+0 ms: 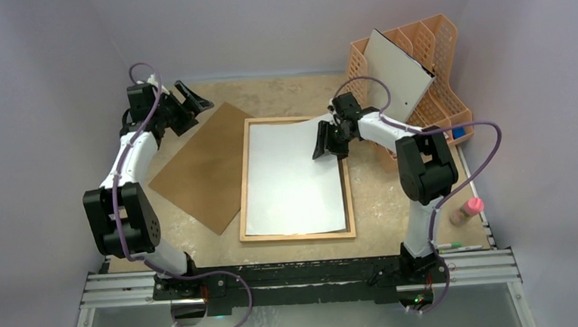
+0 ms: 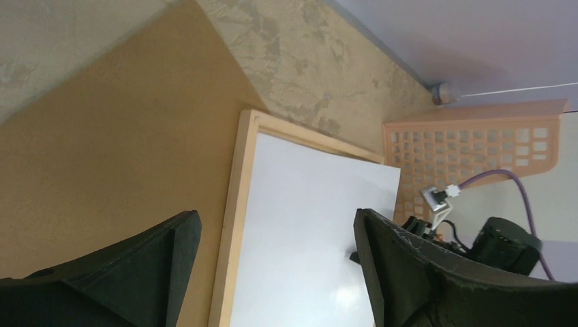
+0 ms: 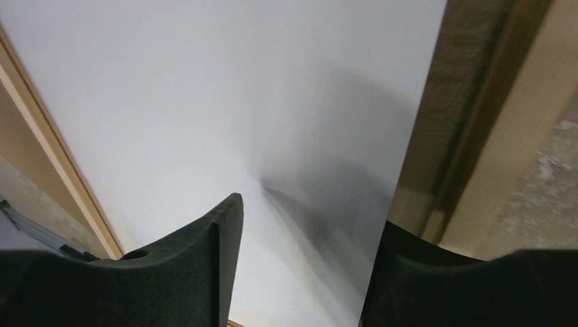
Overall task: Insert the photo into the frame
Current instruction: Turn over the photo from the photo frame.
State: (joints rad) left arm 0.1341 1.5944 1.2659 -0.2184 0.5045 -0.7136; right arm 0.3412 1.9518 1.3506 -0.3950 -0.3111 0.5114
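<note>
- Nearest the arm bases, the near rail of the frame (image 1: pixel 298 236) lies flat on the table. The photo (image 1: pixel 291 182) sits inside it, white back up, w/ its near edge tucked inside that rail.
- Mid-table, the right claw (image 1: pixel 329 150) hangs over the photo's far-right part. Tips are apart w/ nothing pinched: the sheet lies under them, not between them.
- That far-right corner looks unsettled. On the top cam it pokes over the far rail instead of lying inside it.
- Step in hand, my read: seating that last corner.
- To do it well, keep the tips low and nudge the corner back toward the near-left until it clears the rail, then press it flat.
- Go gently, b/c a thin sheet will prob. buckle if shoved edge-on.
- Further left, the left claw (image 1: pixel 190 105) hovers wide apart and empty above the far corner of the brown board (image 1: pixel 199 169), well clear of the frame.
- Far right is the orange rack (image 1: pixel 439 44) w/ a white board (image 1: pixel 398 73) leaning in it.
- The right wrist cam shows a dark gap between the photo's right edge and the rail, so the sheet looks raised there. The top cam shows that lift too, at the far-right corner.
- The left wrist cam shows the left rail close up, w/ the sheet snug beside it.
- Only the top cam shows the whole frame and both arms.
</note>
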